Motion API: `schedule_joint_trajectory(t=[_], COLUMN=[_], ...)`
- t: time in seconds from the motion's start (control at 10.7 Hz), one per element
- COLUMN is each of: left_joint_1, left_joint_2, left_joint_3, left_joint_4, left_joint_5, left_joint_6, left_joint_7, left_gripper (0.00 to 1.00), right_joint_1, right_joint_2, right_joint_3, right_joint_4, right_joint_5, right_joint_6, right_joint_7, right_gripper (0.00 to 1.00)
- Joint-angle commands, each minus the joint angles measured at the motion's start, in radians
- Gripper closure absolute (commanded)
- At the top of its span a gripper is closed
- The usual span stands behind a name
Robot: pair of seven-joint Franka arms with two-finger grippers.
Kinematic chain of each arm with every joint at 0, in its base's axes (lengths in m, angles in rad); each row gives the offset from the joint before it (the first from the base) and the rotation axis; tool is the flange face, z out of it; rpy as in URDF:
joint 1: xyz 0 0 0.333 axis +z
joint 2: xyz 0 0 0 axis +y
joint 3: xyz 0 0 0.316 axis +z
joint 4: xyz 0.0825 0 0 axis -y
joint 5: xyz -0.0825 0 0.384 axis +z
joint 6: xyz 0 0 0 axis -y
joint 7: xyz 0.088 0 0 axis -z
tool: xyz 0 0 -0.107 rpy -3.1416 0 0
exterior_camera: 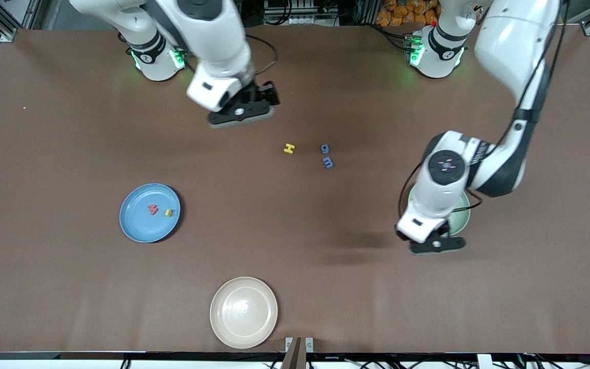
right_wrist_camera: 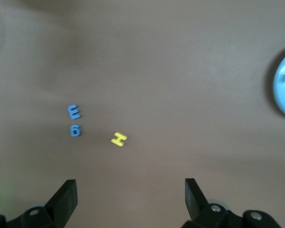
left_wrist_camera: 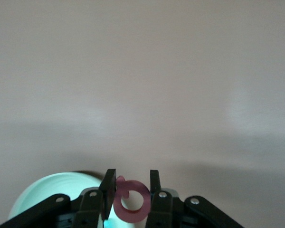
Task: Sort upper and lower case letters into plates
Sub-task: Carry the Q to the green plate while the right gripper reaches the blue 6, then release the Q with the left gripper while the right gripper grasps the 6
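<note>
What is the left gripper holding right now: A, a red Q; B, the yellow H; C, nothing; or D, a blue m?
A: in the left wrist view the left gripper is shut on a red Q, a ring with a small tail, over the edge of the green plate; the yellow H and blue m lie on the table.

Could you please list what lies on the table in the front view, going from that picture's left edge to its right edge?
Blue plate with a red letter and a small yellow letter → cream plate → yellow H → blue g and blue m → green plate.
</note>
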Motion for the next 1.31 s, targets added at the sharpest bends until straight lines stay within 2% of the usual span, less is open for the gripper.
schedule_joint_trajectory(t=[0.0, 0.09, 0.19, 0.28, 0.37, 0.47, 0.56, 0.66, 0.84, 1.03, 1.22], left_joint_1=[0.101, 0.128, 0.166, 0.209, 0.227, 0.228, 0.228, 0.228, 0.229, 0.229, 0.229], left_joint_2=[-0.132, -0.150, -0.153, -0.152, -0.138, -0.115, -0.109, -0.116, -0.120, -0.118, -0.112], left_joint_3=[-0.014, -0.014, -0.014, -0.014, -0.014, -0.014, -0.014, -0.014, -0.014, -0.014, -0.014], left_joint_4=[-0.187, -0.242, -0.317, -0.398, -0.425, -0.427, -0.430, -0.433, -0.434, -0.434, -0.419], left_joint_5=[-0.088, -0.108, -0.113, -0.114, -0.114, -0.114, -0.114, -0.114, -0.114, -0.116, -0.117], left_joint_6=[0.015, 0.039, 0.141, 0.270, 0.335, 0.351, 0.383, 0.381, 0.381, 0.381, 0.381], left_joint_7=[0.112, 0.120, 0.120, 0.122, 0.122, 0.119, 0.108, 0.110, 0.116, 0.111, 0.087], left_gripper=[0.83, 0.82, 0.82, 0.81, 0.81, 0.69, 0.16, 0.00, 0.00, 0.00, 0.00], right_joint_1=[0.071, 0.096, 0.129, 0.156, 0.180, 0.199, 0.205, 0.229, 0.243, 0.265, 0.272], right_joint_2=[0.071, 0.116, 0.163, 0.212, 0.275, 0.338, 0.413, 0.484, 0.556, 0.608, 0.641], right_joint_3=[0.024, 0.024, 0.024, 0.024, 0.024, 0.024, 0.026, 0.026, 0.024, 0.018, 0.018], right_joint_4=[-0.066, -0.069, -0.061, -0.060, -0.055, -0.034, 0.007, 0.074, 0.152, 0.176, 0.198], right_joint_5=[-0.059, -0.065, -0.106, -0.169, -0.238, -0.287, -0.312, -0.316, -0.320, -0.326, -0.387], right_joint_6=[0.133, 0.184, 0.227, 0.273, 0.326, 0.365, 0.370, 0.370, 0.377, 0.435, 0.437], right_joint_7=[0.148, 0.184, 0.254, 0.343, 0.429, 0.501, 0.512, 0.518, 0.523, 0.540, 0.586], right_gripper=[0.00, 0.00, 0.05, 0.15, 0.18, 0.18, 0.18, 0.18, 0.19, 0.31, 0.31])
